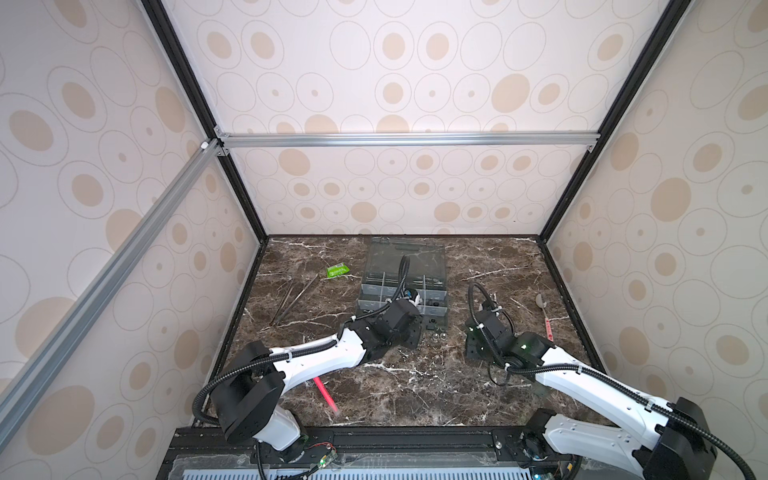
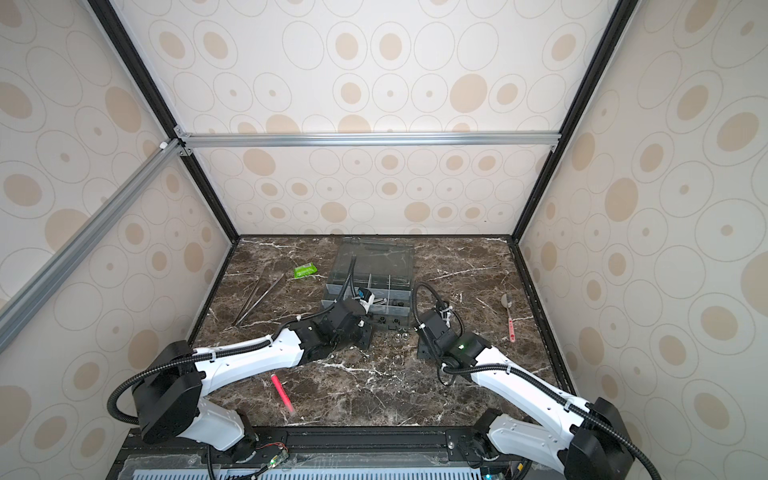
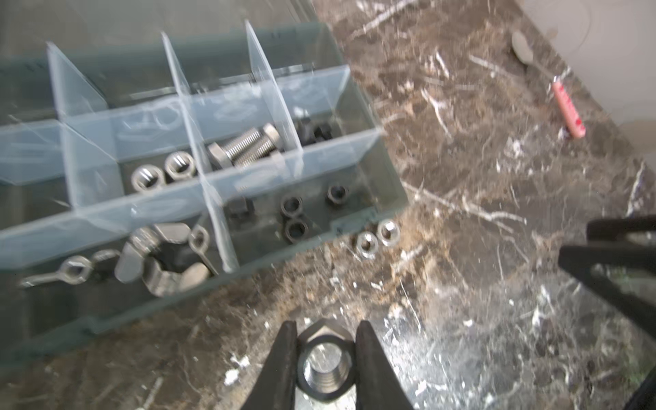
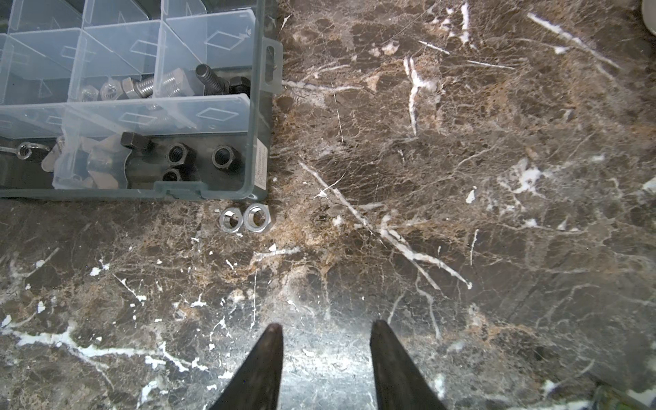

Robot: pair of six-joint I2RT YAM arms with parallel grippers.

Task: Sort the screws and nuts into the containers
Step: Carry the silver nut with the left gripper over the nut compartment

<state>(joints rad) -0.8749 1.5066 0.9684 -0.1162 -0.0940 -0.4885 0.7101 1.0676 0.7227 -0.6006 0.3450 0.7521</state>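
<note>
In both top views the tweezers (image 1: 293,301) are lying at about 10 o'clock on the marble table (image 1: 415,386). The green packet (image 1: 336,271) is lying at 11 and the pink pen (image 1: 326,395) at 7.

The left gripper (image 3: 326,330) is pinching a silver nut (image 3: 325,365) between both fingertips, over the marble just at 6 o'clock from the organiser box (image 3: 388,184). The box is sitting at 12 o'clock with its clear lid (image 1: 405,253) folded back.

Inside, silver nuts (image 3: 163,172), silver screws (image 3: 245,145), black screws (image 3: 314,131), black nuts (image 3: 301,213) and wing nuts (image 3: 156,255) are lying in separate compartments. Two loose nuts (image 4: 245,220) are lying side by side and touching on the table, just outside the box's near right corner.

The right gripper (image 4: 327,324) is hanging at about 4 o'clock, its jaws standing apart with nothing between them. A spoon (image 1: 540,301) is lying between 2 and 3 o'clock.
</note>
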